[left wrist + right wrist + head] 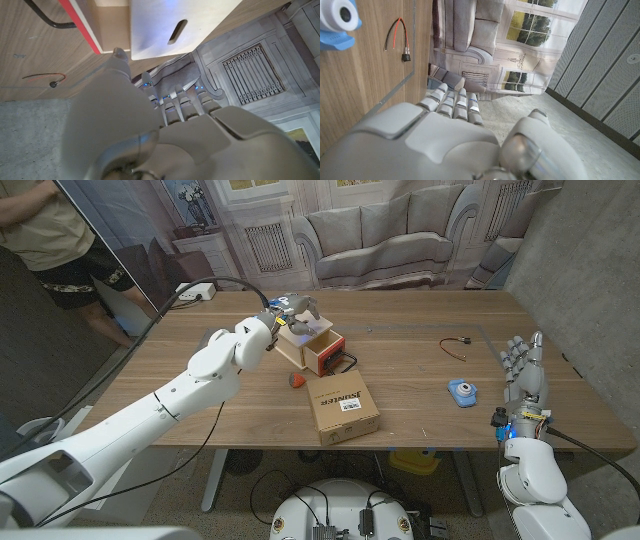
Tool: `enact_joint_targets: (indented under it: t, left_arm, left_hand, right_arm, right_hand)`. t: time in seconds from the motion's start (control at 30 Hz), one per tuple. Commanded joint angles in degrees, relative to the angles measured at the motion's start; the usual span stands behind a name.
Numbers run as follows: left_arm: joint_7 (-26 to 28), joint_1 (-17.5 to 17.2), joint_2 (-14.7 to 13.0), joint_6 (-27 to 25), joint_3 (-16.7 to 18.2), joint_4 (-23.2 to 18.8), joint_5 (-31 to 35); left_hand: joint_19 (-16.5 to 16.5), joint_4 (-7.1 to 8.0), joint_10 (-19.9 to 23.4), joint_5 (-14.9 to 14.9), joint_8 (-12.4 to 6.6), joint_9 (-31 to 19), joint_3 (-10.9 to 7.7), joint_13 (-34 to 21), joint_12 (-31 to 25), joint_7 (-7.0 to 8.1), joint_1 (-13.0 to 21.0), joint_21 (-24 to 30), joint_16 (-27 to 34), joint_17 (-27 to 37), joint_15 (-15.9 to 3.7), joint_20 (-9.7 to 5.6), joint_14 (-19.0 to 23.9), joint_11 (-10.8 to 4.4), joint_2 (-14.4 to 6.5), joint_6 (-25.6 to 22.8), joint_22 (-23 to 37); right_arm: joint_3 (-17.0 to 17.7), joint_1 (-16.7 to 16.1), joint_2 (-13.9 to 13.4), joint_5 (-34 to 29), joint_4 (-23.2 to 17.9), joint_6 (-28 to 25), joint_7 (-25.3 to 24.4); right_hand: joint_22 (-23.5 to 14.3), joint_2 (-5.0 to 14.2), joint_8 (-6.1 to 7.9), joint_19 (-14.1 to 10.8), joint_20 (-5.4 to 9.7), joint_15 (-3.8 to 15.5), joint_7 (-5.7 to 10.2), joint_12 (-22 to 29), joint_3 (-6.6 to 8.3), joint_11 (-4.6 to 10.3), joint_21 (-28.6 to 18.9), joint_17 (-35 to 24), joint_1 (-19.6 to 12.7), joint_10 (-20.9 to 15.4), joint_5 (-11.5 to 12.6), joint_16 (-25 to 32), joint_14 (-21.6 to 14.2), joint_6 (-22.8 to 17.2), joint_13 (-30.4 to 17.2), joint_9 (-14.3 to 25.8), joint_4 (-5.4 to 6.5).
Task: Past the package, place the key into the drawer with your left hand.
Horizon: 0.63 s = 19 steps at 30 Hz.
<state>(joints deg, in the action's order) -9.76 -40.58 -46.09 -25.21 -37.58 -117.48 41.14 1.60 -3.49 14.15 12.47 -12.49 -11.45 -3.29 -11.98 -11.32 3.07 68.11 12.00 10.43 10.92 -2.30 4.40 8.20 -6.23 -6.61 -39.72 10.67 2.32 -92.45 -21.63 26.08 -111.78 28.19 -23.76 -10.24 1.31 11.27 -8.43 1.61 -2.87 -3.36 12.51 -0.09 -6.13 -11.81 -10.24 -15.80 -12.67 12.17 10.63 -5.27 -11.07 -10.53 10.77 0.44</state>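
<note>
One hand, the left hand (298, 308), hovers over the wooden box's top, beside the open drawer (318, 348), past the package (343, 408); whether it pinches the key I cannot tell.

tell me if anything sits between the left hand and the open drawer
Nothing visible does. The left hand is already over the wooden drawer box, with the cardboard package nearer the robot, behind it. Whether it holds the key cannot be told.
</note>
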Motion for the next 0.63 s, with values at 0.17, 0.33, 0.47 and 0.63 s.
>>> enact_joint_targets:
  t: [0.17,0.33,0.47,0.63]
  left_arm:
    - [0.2,-0.3,-1.1,0.0,1.7,-1.5,-2.6]
    - [1.3,-0.8,-1.8,0.5,2.5,-1.9,-3.3]
    - [2.2,-1.4,-2.1,0.8,3.4,-2.1,-4.5]
    - [2.2,-1.6,-2.7,0.8,3.6,-2.4,-4.9]
  left_hand:
    - [0.8,1.46,-0.6,0.4,1.01,0.0,0.70,-0.1,-0.3,0.10,-2.2,-0.2,0.5,0.2,-0.79,-0.06,-0.7,0.62,0.3,2.2,0.2]
    - [1.0,1.97,-0.7,0.5,1.26,0.0,1.16,0.0,-0.3,0.14,-3.2,-0.2,0.5,0.2,-0.71,-0.01,-0.9,0.63,0.5,2.9,0.2]
    - [1.1,2.13,-0.8,0.5,1.27,0.1,1.30,0.0,-0.3,0.14,-3.5,-0.2,0.5,0.2,-0.72,0.08,-0.9,0.54,0.6,2.9,0.2]
    - [1.2,2.37,-0.8,0.6,1.25,0.1,1.43,0.0,-0.4,0.21,-3.9,-0.2,0.5,0.2,-0.74,0.11,-1.0,0.50,0.5,3.0,0.2]
  right_arm:
    - [-0.4,-0.2,0.4,-0.3,0.1,0.3,-0.1]
    - [-0.6,-0.1,0.2,-1.0,-0.7,-0.6,-0.6]
    - [-0.8,0.2,-0.1,-1.2,-1.4,-1.6,-0.8]
    - [-1.2,0.8,-0.5,-1.4,-1.8,-2.6,-0.9]
  right_hand:
    - [-0.3,0.53,0.07,-0.2,-0.34,-0.23,0.10,0.1,-0.50,-0.11,0.4,-0.3,-0.1,-0.4,0.3,0.1,-0.3,-0.2,-0.3,0.1,-0.14]
    - [-0.3,0.55,0.07,-0.2,-0.38,-0.13,0.09,0.1,-0.52,-0.26,0.4,-0.3,-0.1,-0.5,0.3,0.1,-0.3,-0.2,-0.3,0.1,-0.15]
    - [-0.3,0.57,0.06,-0.2,-0.40,-0.18,0.16,0.1,-0.55,-0.09,0.4,-0.3,-0.1,-0.4,0.3,0.1,-0.3,-0.2,-0.3,0.1,-0.16]
    - [-0.3,0.59,0.06,-0.1,-0.40,-0.20,0.11,0.1,-0.57,-0.10,0.4,-0.3,-0.1,-0.4,0.3,0.1,-0.3,-0.2,-0.3,0.1,-0.17]
